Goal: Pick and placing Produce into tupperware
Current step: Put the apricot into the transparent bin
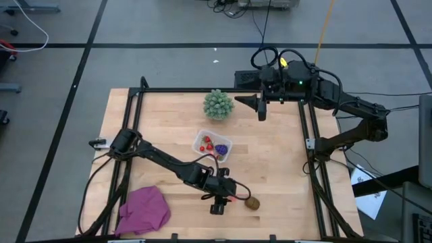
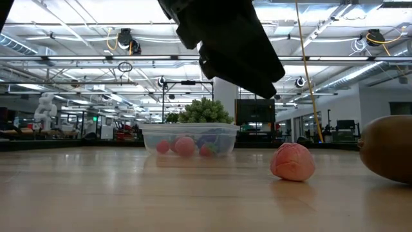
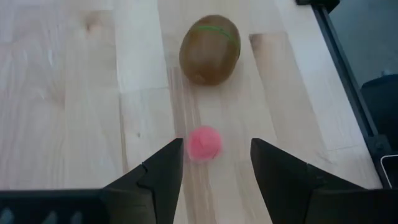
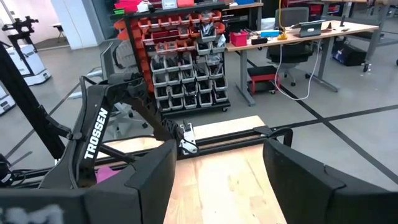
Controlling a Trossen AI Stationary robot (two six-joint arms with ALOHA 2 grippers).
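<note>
Dark fingers [image 3: 163, 180] of the left gripper [image 3: 216, 163] stand spread, released, lined up to straddle the pink berry [image 3: 204, 143] just ahead of them; the brown oval piece [image 3: 210, 48] lies beyond. Only the low and high views show berries already inside the tupperware [image 2: 190, 138]. The right gripper [image 4: 217, 171] waits, parted, well apart.

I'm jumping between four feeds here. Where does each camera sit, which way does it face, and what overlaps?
High view: overhead, straight down on the table, tupperware, both arms.
Low view: tabletop height, looking level across at the pink berry; a dark arm part hangs above.
Left wrist view: looks down past the open left gripper at the berry and brown oval piece.
Right wrist view: from the raised right gripper, open, facing the room.
Shared: berry and brown piece appear in low, left wrist and high views.
</note>
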